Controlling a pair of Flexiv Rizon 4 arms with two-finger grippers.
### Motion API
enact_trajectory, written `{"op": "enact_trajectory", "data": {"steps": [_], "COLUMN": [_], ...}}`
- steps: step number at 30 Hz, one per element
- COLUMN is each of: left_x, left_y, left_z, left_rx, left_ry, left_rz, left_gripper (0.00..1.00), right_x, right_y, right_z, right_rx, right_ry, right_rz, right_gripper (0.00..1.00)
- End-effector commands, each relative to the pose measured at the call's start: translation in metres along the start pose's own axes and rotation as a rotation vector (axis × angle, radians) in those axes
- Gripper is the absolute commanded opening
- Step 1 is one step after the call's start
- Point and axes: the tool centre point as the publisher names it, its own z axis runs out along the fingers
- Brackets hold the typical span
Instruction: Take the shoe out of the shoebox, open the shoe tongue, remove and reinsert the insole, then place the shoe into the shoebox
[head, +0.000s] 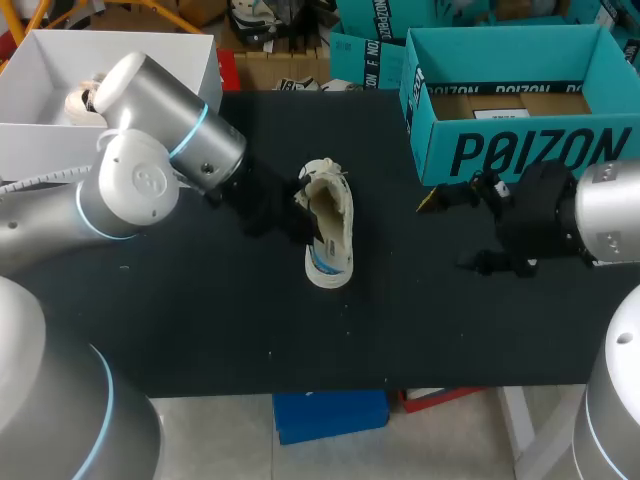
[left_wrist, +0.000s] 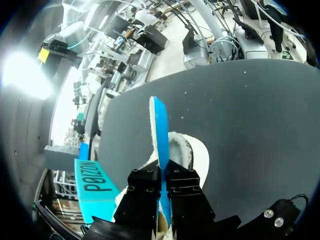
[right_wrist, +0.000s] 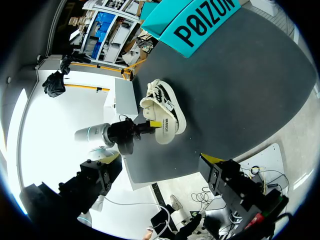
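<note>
close up, the left gripper (left_wrist: 162, 175) has its black fingers pressed together on the thin edge of the blue insole (left_wrist: 160, 127), one finger on each side. the insole stands on edge and runs out ahead of the fingers, over the opening of the cream shoe (left_wrist: 192, 150). its nearer end is hidden behind the gripper, so i can't say how much of it sits inside the shoe.

from above, the shoe lies about the middle of the black surface (head: 200, 320), out of the box, lengthways from far to near. the left arm comes in from the left and meets the shoe at its far left side.

the teal shoebox (head: 520, 150) stands open at the far right corner of the surface, well apart from the shoe. the right gripper (head: 447, 232) hangs just near of the shoebox, to the right of the shoe, its fingers spread wide with nothing between them.

a white box (head: 30, 100) sits at the far left, behind the left arm.
</note>
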Motion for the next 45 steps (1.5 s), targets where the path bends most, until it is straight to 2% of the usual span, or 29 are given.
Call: {"op": "enact_trajectory", "data": {"steps": [1, 12, 29, 38, 45], "left_x": [0.001, 0.001, 0.000, 0.003, 0.004], "left_y": [0.005, 0.018, 0.053, 0.059, 0.065], "left_z": [0.005, 0.007, 0.016, 0.021, 0.016], "left_rx": [-0.010, -0.054, -0.106, -0.112, -0.130], "left_ry": [-0.002, 0.000, 0.033, 0.043, 0.051], "left_rz": [0.004, 0.007, -0.016, -0.034, -0.040], "left_gripper": [0.00, 0.00, 0.00, 0.00, 0.00], "right_x": [0.000, 0.000, 0.000, 0.000, 0.000], "right_y": [0.000, 0.000, 0.000, 0.000, 0.000], "right_z": [0.002, 0.002, 0.002, 0.002, 0.002], "right_rx": [-0.002, -0.002, -0.002, -0.002, -0.002], "right_ry": [-0.001, -0.001, -0.001, -0.001, -0.001], "right_rz": [0.000, 0.000, 0.000, 0.000, 0.000], "right_gripper": [1.00, 1.00, 1.00, 1.00, 1.00]}}
